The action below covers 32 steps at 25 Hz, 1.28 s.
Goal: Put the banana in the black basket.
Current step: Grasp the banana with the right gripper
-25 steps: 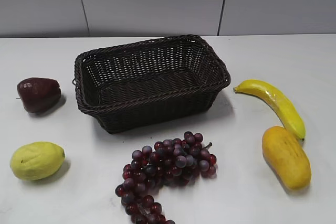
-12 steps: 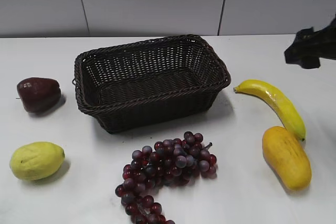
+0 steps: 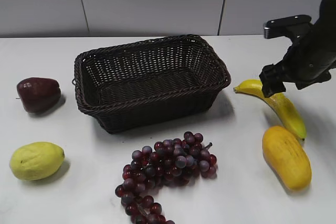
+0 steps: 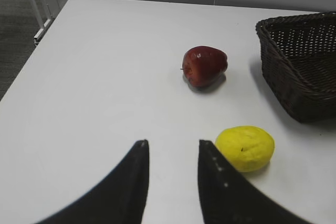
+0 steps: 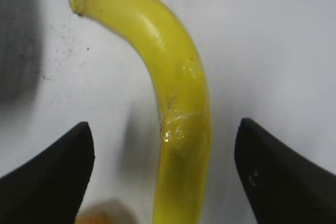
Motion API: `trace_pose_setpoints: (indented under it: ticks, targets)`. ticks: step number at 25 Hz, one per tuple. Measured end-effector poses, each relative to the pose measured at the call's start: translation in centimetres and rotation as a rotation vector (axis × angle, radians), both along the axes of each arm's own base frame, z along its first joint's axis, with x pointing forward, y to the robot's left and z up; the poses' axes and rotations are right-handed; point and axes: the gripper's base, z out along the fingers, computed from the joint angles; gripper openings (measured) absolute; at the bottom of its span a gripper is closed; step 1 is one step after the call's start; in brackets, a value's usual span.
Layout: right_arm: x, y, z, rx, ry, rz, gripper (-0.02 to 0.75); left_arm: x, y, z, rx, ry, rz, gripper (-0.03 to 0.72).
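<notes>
Within a second the right tool (image 5: pixel 164 169) had swung in above the banana (image 5: pixel 173 103), fingers spread and straddling it, ready to grasp; the left tool (image 4: pixel 172 174) sat released.

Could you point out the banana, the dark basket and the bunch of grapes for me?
banana (image 5: pixel 181 108), right wrist view, middle of its curved body.
black basket (image 3: pixel 157 113), exterior view, front woven wall.
grapes (image 3: pixel 168 169), exterior view, middle of the bunch.
</notes>
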Motion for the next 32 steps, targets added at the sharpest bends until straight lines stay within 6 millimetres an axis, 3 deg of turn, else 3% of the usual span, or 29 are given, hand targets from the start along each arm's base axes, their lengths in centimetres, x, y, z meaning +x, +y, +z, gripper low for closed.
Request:
trace_pose_setpoints:
  ticks: [7,13,16,21,28,32]
  targets:
    - [1.7,-0.1,-2.5,-0.042,0.047,0.015,0.662,0.0,0.0,0.0,0.000,0.000,0.000,0.236]
    - [1.7,-0.2,-4.8,-0.051,0.115,-0.003,0.645,0.0,0.0,0.0,0.000,0.000,0.000,0.236]
    - [1.7,-0.2,-5.5,-0.049,0.135,-0.020,0.598,0.0,0.0,0.0,-0.001,0.000,0.000,0.236]
    - [1.9,-0.1,-5.4,-0.045,0.130,-0.041,0.346,0.0,0.0,0.0,-0.001,0.000,0.001,0.236]
    - [2.8,-0.1,-4.1,-0.058,0.137,-0.051,0.338,0.0,0.0,0.0,0.000,0.000,0.000,0.235]
    - [3.7,-0.2,-1.0,-0.083,0.128,-0.061,0.338,0.0,0.0,0.0,0.000,0.000,0.000,0.235]
